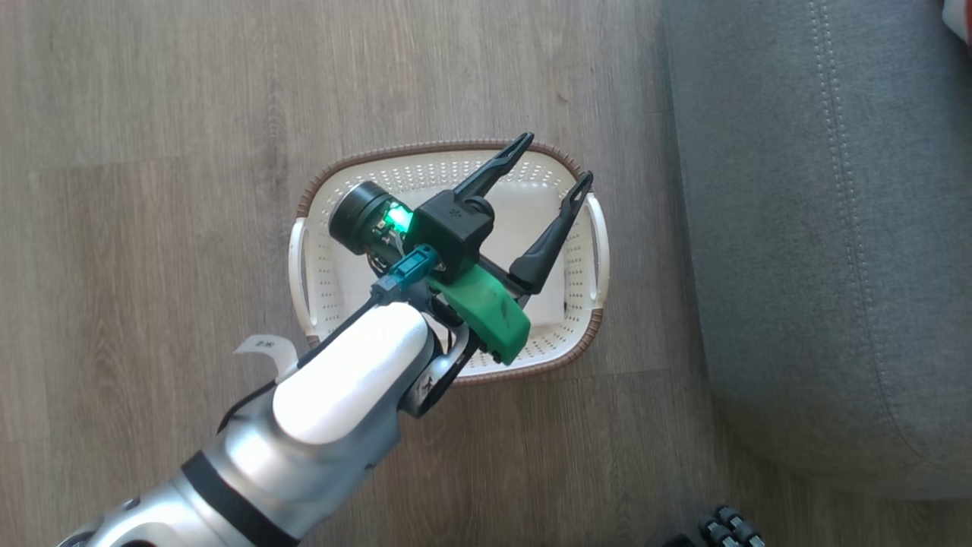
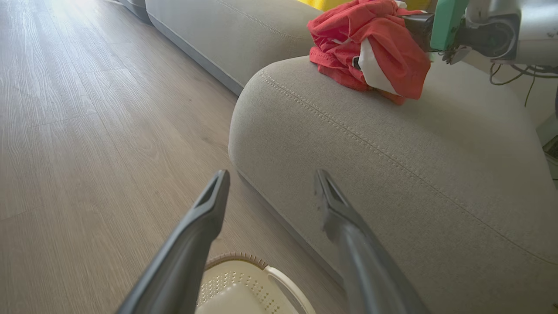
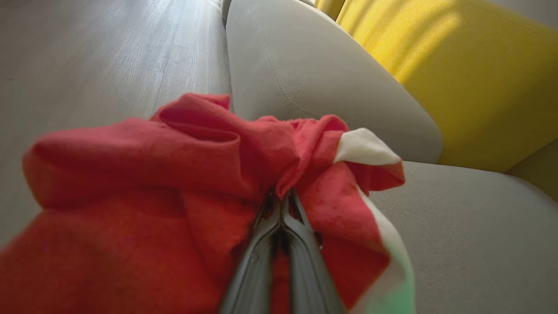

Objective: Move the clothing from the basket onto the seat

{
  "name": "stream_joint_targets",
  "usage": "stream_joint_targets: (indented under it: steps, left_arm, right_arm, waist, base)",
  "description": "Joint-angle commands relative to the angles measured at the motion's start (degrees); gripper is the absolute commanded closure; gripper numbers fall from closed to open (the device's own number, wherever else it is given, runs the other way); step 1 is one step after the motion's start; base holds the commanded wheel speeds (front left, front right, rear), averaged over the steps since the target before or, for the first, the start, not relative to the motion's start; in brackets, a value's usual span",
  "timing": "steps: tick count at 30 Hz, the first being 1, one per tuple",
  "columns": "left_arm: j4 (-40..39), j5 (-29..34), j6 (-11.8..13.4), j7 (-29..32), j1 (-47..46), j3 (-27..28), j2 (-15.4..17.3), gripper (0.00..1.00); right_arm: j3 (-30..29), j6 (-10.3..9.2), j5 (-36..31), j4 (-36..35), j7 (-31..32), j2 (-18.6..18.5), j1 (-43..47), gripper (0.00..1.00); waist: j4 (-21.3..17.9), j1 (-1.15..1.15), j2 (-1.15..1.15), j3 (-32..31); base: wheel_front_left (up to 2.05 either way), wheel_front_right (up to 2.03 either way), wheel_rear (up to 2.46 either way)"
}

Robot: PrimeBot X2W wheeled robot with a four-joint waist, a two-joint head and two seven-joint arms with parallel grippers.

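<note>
clothing (image 3: 152, 174) bunched on seat (image 2: 392, 174), clamped by right gripper (image 3: 283, 205) | left gripper (image 1: 555, 158) spread wide over basket (image 1: 326, 289)

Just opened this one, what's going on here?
The right gripper has its jaws shut on bunched red clothing, which rests on the light-grey sofa seat. The left gripper hovers over the cream laundry basket on the wood floor, jaws open and holding nothing. What shows of the basket's inside looks empty.
</note>
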Motion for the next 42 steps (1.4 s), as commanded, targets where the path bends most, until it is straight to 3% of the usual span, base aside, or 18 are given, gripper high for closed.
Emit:
stream_joint_targets:
  steps: [1,4,6,7,8,9,18,26,37,42]
  left_arm:
    - [-1.6,0.27,0.31,-0.12,-1.62,1.22,1.03,0.0]
    - [-1.4,0.12,0.36,-0.23,-1.66,1.25,1.17,0.0]
    - [-1.2,-0.03,0.39,-0.27,-1.65,1.28,1.26,0.0]
    - [-1.09,-0.12,0.4,-0.3,-1.6,1.31,1.33,0.0]
    - [-1.01,-0.21,0.41,-0.32,-1.56,1.32,1.41,0.0]
    - [-0.9,-0.31,0.41,-0.36,-1.5,1.35,1.52,0.0]
    - [0.03,-1.41,0.82,-1.3,0.05,1.81,2.53,0.0]
    - [0.98,-3.77,1.63,-4.08,2.82,3.72,2.94,0.0]
    - [2.42,-6.96,4.09,-7.35,8.43,7.73,4.53,0.0]
    - [2.95,-8.92,5.72,-8.24,12.9,10.42,5.97,0.0]
  right_arm:
    - [-0.56,-0.02,-0.86,-1.96,-0.38,0.2,1.34,1.0]
    - [-1.96,-0.02,-1.93,-2.89,-0.38,1.29,2.02,0.98]
    - [-2.59,-0.02,-2.12,-3.22,-0.38,1.92,2.43,0.61]
    - [-2.79,-0.02,-2.0,-3.34,-0.38,2.21,2.6,0.3]
    - [-2.85,-0.02,-1.93,-3.5,-0.38,2.42,2.81,0.07]
    - [-2.8,-0.02,-1.74,-3.96,-0.38,2.89,3.11,0.0]
    - [0.13,-0.02,1.73,-8.24,-0.38,5.2,8.11,0.0]
    - [6.43,-0.02,7.22,-12.31,-0.38,5.33,12.44,0.0]
    - [14.32,-0.02,13.14,-15.63,-0.38,6.14,16.7,0.0]
    - [14.69,-0.02,14.65,-16.01,-0.38,7.79,19.81,0.0]
  waist:
    - [-0.34,-0.01,0.0,0.08]
    - [-0.85,-0.01,0.0,-0.05]
    - [-1.19,-0.01,0.0,-0.33]
    - [-1.38,-0.01,0.0,-0.56]
    - [-1.56,-0.01,0.0,-0.78]
    - [-1.77,-0.01,0.0,-1.07]
    - [-3.65,-0.01,0.0,-4.83]
    - [-4.15,-0.01,0.0,-10.55]
    - [-2.06,-0.01,0.0,-19.52]
    - [-0.25,-0.01,0.0,-24.39]
  base:
    - [0.0,0.0,0.0]
    - [0.0,0.0,0.0]
    - [0.0,0.0,0.0]
    - [0.0,0.0,0.0]
    - [0.0,0.0,0.0]
    - [0.0,0.0,0.0]
    - [0.0,0.0,0.0]
    - [0.0,0.0,0.0]
    - [0.0,0.0,0.0]
    - [0.0,0.0,0.0]
